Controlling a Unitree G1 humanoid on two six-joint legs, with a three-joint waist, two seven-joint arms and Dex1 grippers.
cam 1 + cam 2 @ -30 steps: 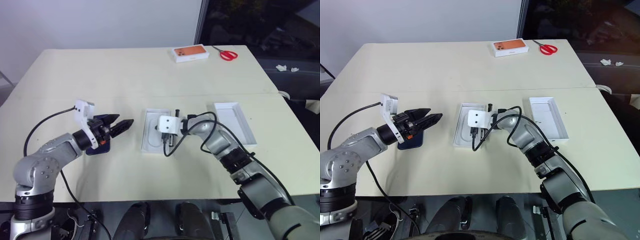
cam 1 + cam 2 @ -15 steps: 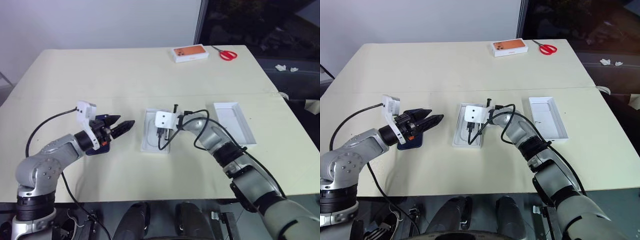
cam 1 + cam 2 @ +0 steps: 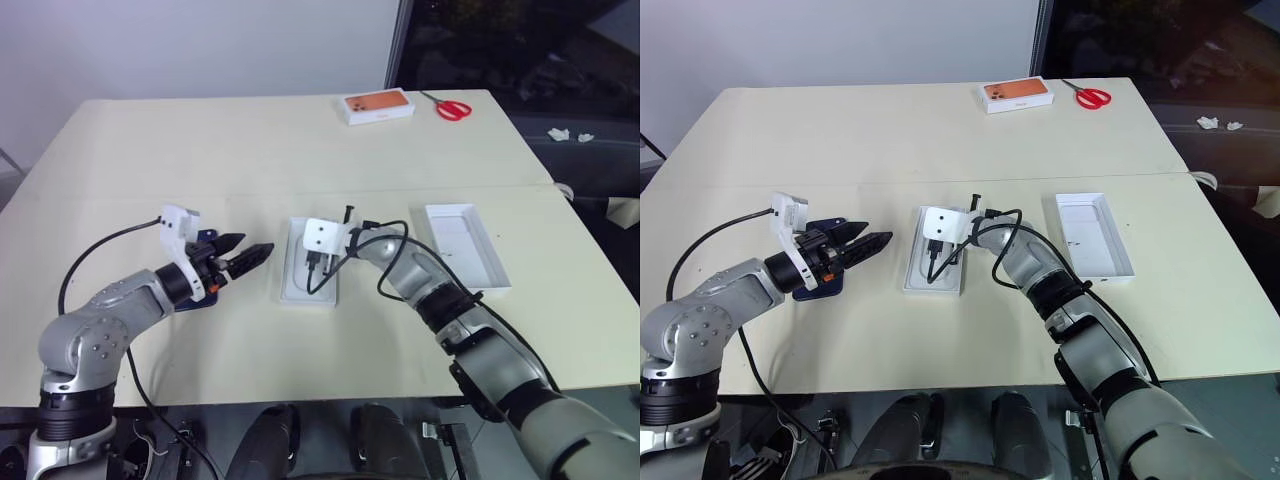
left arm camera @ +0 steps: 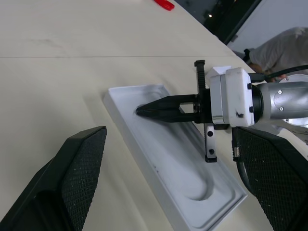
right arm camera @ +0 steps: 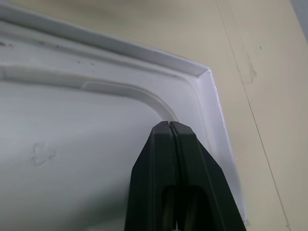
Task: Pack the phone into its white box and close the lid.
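Worktop (image 3: 300,150) at frame centre carries a white insert tray (image 3: 295,283); the right end effector (image 3: 311,268), fingers pressed together, reaches over it holding nothing. The left end effector (image 3: 250,256), spread wide and empty, hovers above the phone (image 3: 205,296) at left. The white box (image 3: 466,243) lies at right.

Left wrist view: the closed right end effector (image 4: 144,109) points over the tray's upper end.

Right wrist view: its fingertips (image 5: 169,130) meet just over the tray's recess.

Both head views look down across the cream table (image 3: 300,150); each wrist camera sits close, sharing the shallow white moulded tray (image 4: 163,159).
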